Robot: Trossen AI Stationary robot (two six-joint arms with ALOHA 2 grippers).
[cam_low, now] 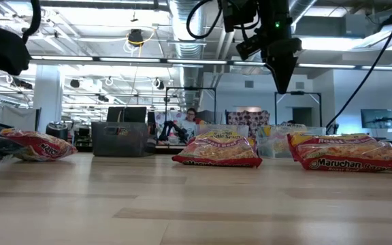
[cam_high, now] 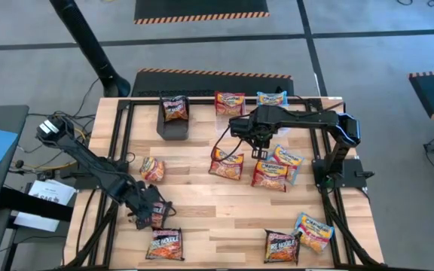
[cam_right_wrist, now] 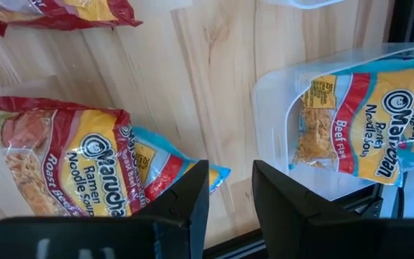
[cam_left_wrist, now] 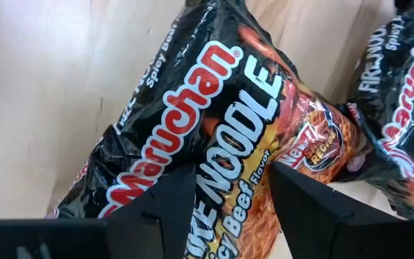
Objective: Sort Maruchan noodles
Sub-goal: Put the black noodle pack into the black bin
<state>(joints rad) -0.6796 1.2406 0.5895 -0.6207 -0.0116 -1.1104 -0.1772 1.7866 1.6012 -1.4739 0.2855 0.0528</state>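
Observation:
Several Maruchan noodle packets lie flat on the wooden table. My left gripper [cam_high: 151, 213] [cam_left_wrist: 232, 173] is open near the table's front left, pointing down over a black Fire Noodle packet [cam_high: 159, 218] [cam_left_wrist: 214, 93]; its fingers stand over the packet's middle. A second black packet [cam_high: 164, 243] [cam_left_wrist: 408, 108] lies just nearer the front edge. My right gripper [cam_high: 261, 150] [cam_right_wrist: 230, 169] [cam_low: 282, 85] hangs high above the table's middle, open and empty, over a red packet [cam_right_wrist: 63, 165] and a blue one [cam_right_wrist: 157, 169]. My left gripper comes at the black packet from above, pointing steeply down, one finger [cam_left_wrist: 171, 208] and the other [cam_left_wrist: 300, 208] over its printed face [cam_left_wrist: 225, 137]. The packet lies flat on the table. Whether the fingertips touch it I cannot tell.
A black bin [cam_high: 174, 124] with a dark packet stands at the far side. Two clear bins [cam_high: 230, 103] [cam_high: 272, 98] hold a red and a blue packet. More packets lie at mid-left [cam_high: 152, 168], centre [cam_high: 226, 164] and front right [cam_high: 281, 245] [cam_high: 315, 229].

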